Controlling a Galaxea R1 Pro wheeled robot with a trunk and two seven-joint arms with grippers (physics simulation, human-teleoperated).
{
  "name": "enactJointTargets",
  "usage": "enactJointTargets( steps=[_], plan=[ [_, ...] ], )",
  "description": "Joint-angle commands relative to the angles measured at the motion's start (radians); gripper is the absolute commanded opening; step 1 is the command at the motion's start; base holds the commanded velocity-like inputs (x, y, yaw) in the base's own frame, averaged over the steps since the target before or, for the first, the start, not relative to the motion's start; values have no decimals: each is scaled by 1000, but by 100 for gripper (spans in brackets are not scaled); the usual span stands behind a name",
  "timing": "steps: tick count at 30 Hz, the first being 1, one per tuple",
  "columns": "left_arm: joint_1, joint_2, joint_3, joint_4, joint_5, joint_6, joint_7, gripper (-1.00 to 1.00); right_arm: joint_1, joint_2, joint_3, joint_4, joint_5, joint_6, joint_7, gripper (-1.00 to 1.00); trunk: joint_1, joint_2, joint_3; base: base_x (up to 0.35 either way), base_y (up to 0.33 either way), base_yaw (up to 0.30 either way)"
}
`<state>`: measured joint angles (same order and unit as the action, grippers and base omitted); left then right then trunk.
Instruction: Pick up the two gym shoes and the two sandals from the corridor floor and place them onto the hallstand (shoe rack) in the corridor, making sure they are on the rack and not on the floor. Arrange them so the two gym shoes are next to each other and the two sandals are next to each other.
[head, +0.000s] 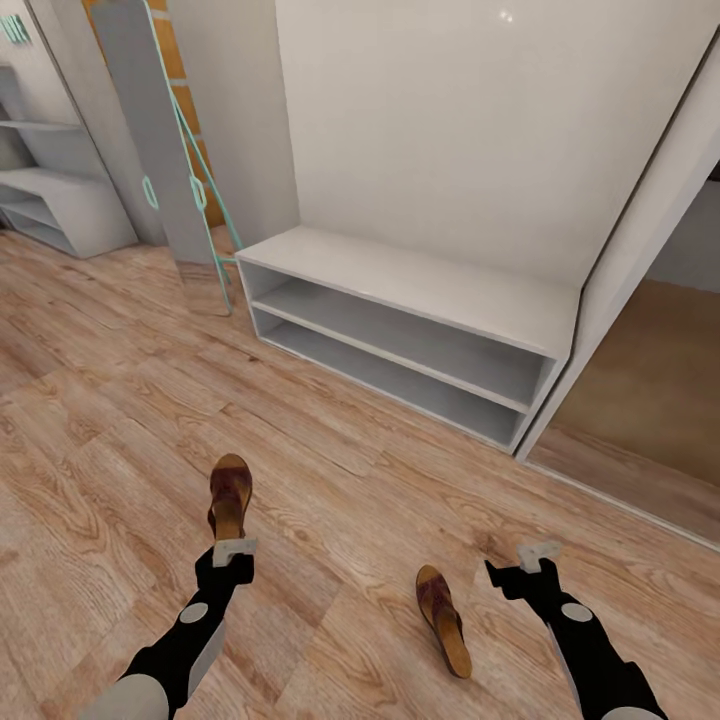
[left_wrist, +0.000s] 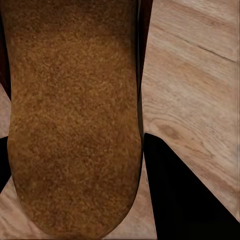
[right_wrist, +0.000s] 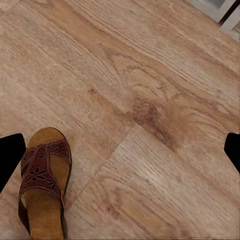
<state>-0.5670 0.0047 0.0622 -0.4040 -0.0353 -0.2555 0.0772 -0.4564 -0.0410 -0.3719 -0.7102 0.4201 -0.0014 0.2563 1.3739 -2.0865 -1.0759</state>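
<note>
While left claw (head: 231, 556) grips one sandal (head: 230, 495), other sandal (head: 444, 618) on floor (head: 120, 400).

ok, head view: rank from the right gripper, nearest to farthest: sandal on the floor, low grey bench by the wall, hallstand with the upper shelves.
1. Sandal on the floor, just to the inner side of the right gripper.
2. Low grey bench, ahead against the wall.
3. Hallstand, far off at the left.
</note>
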Motion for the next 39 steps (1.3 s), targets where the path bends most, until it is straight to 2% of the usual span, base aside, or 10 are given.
enactJointTargets(
  steps=[1,8,39],
  plan=[
    [-1,0,3,1,-7,-1,-18,-100,-1,1,-5,11,10,0,8,100,4,-8,-4,0,0,0],
    [-1,1,2,1,-8,4,-71,-100,-1,3,-4,44,10,0,8,100,31,-57,-34,0,0,37],
    [-1,0,5,0,-8,2,-79,-100,-1,3,-4,60,8,-7,9,100,149,-274,-178,0,0,71]
  ],
)
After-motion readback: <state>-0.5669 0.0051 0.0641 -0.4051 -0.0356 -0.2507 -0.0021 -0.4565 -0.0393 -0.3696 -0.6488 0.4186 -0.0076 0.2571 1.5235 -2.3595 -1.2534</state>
